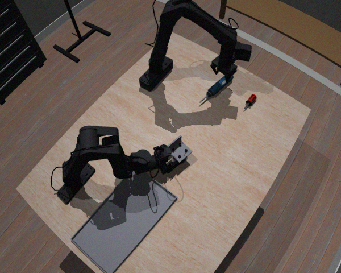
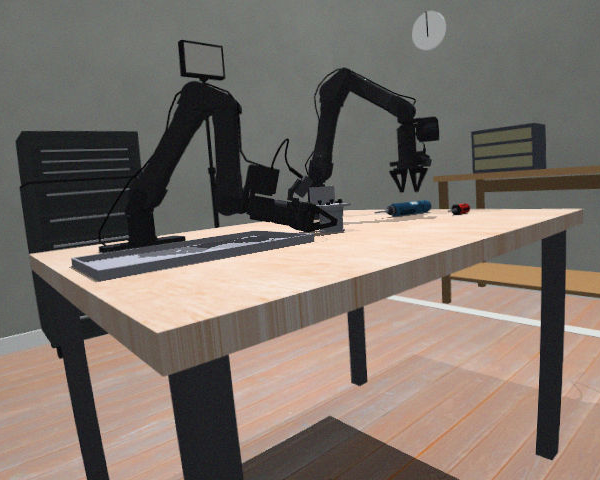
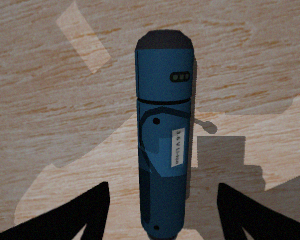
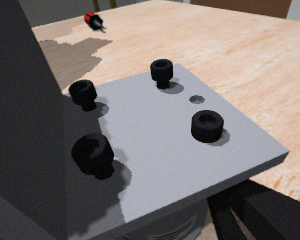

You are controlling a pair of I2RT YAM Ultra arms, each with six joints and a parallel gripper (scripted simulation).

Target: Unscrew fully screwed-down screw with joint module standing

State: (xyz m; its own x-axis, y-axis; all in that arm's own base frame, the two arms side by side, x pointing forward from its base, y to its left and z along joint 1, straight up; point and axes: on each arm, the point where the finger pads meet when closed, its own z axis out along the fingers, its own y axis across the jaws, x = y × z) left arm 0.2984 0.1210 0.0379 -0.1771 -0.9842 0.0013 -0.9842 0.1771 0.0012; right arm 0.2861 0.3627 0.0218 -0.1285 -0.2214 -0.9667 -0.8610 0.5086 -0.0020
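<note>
Joint module (image 2: 338,222) (image 4: 182,225) stood on the table (image 1: 238,161) (image 2: 290,273) (image 3: 40,125) (image 4: 240,50). Bracket (image 1: 181,155) (image 2: 321,194) (image 4: 145,120) on top of it, four screws (image 1: 186,151) (image 2: 340,201) (image 4: 207,126) in that. Exterior view: tray (image 1: 173,201) (image 2: 186,261) left of module, electric screwdriver (image 1: 216,88) (image 2: 411,208) (image 3: 165,135) right, hand screwdriver (image 1: 251,99) (image 2: 460,208) (image 4: 93,20) farther right. Top view: tray was below and left of module, both screwdrivers above and right.
</note>
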